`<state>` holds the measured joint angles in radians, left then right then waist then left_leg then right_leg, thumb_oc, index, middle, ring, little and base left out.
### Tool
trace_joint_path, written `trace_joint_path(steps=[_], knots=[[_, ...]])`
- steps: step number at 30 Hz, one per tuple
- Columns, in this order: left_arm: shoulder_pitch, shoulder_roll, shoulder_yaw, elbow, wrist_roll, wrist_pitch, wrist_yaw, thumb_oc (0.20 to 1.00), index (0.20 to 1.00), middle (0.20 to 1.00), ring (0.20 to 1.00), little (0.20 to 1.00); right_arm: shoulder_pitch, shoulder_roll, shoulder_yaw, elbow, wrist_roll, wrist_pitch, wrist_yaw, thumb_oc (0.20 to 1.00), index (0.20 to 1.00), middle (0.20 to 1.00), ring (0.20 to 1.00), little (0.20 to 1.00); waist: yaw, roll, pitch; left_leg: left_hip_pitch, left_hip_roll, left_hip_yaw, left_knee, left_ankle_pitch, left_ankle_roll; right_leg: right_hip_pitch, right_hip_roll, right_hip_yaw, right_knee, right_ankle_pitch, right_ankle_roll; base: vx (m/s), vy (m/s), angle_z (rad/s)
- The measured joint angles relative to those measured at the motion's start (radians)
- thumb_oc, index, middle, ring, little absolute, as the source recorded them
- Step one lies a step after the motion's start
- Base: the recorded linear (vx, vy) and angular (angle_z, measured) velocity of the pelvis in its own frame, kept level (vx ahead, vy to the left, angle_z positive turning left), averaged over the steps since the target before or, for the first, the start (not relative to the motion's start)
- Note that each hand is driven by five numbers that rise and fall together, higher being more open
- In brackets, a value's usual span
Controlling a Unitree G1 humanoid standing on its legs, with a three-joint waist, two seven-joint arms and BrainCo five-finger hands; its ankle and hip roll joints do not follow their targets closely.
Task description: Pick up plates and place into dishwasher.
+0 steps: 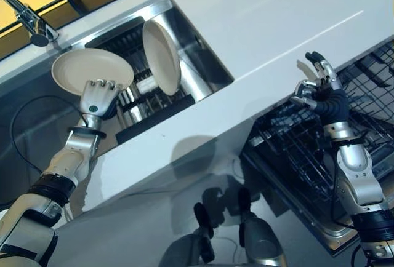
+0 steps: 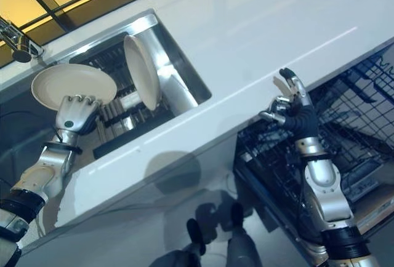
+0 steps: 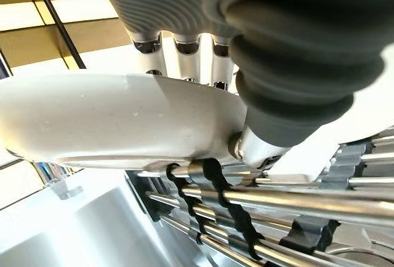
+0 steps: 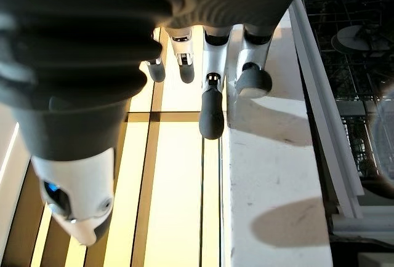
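Overhead, left hand (image 1: 98,98) pinching round glossy cream plate (image 1: 91,70), right hand (image 1: 320,85) fingers loosely spread, empty.

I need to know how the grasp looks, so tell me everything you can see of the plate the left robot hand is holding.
The plate is round, plain cream-white and glossy, like glazed ceramic, with a shallow raised rim and no visible chips. It is held roughly flat, slightly tilted, above the sink's dish rack, near the faucet. The left robot hand grips its near edge, fingers curled over the rim. A second, similar plate stands upright in the rack beside it, apart from it.
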<state>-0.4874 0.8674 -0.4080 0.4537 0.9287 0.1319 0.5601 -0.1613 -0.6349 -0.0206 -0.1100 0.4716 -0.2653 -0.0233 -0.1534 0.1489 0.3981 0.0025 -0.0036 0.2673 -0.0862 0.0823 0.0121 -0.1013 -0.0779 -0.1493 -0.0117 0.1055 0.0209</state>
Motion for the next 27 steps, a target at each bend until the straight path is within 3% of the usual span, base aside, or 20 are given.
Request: trace_joint_path(steps=[6,12,16,18,21,27], knots=[[0.052,-0.021,0.03,-0.011,-0.003,-0.001,0.027,0.2,0.2,0.2,0.2,0.2,0.075,-0.006,-0.056,0.004,-0.002,0.054,0.031,1.0,1.0,1.0,1.0,1.0,-0.003,0.025,-0.012,0.016,-0.001,-0.026,0.0,-0.002,-0.004,0.015,-0.002,-0.001,0.0,-0.001,0.0,0.08,0.029,0.0],[0.215,-0.106,0.095,-0.042,-0.071,-0.028,0.153,0.2,0.2,0.2,0.2,0.2,0.162,-0.007,-0.112,-0.006,-0.002,0.074,0.077,1.0,1.0,1.0,1.0,1.0,-0.001,0.064,-0.041,0.068,-0.002,-0.052,0.0,-0.02,-0.025,0.063,-0.006,-0.01,0.017,-0.026,0.005,0.1,0.019,0.05],[0.287,-0.122,0.179,-0.077,-0.09,-0.054,0.208,0.2,0.2,0.2,0.2,0.2,0.227,-0.005,-0.158,-0.015,-0.002,0.081,0.114,1.0,1.0,1.0,1.0,1.0,0.001,0.073,-0.052,0.09,-0.002,-0.061,0.0,-0.024,-0.024,0.064,-0.012,-0.017,0.073,-0.063,0.008,0.09,-0.006,0.07],[0.335,-0.133,0.199,-0.127,-0.091,-0.068,0.216,0.2,0.2,0.2,0.2,0.2,0.296,-0.005,-0.169,0.007,-0.002,0.143,0.127,1.0,1.0,1.0,1.0,1.0,0.003,0.074,-0.069,0.097,-0.003,-0.071,0.0,-0.026,-0.021,0.059,-0.017,-0.024,0.109,-0.09,0.009,0.09,-0.028,0.13],[0.409,-0.164,0.217,-0.176,-0.101,-0.103,0.238,0.2,0.2,0.2,0.2,0.2,0.417,0.012,-0.167,0.016,-0.01,0.214,0.152,1.0,1.0,1.0,1.0,1.0,0.006,0.078,-0.076,0.119,-0.004,-0.078,0.001,-0.03,-0.016,0.055,-0.024,-0.027,0.165,-0.133,0.009,0.07,-0.038,0.07],[0.543,-0.291,0.381,-0.239,-0.248,-0.241,0.284,0.2,0.2,0.2,0.2,0.2,0.519,0.057,-0.181,0.014,-0.018,0.234,0.19,1.0,1.0,1.0,1.0,1.0,0.006,0.061,-0.134,0.145,-0.004,-0.084,0.01,-0.041,-0.024,0.038,-0.035,-0.027,0.271,-0.206,0.003,0.05,-0.064,0.02]])
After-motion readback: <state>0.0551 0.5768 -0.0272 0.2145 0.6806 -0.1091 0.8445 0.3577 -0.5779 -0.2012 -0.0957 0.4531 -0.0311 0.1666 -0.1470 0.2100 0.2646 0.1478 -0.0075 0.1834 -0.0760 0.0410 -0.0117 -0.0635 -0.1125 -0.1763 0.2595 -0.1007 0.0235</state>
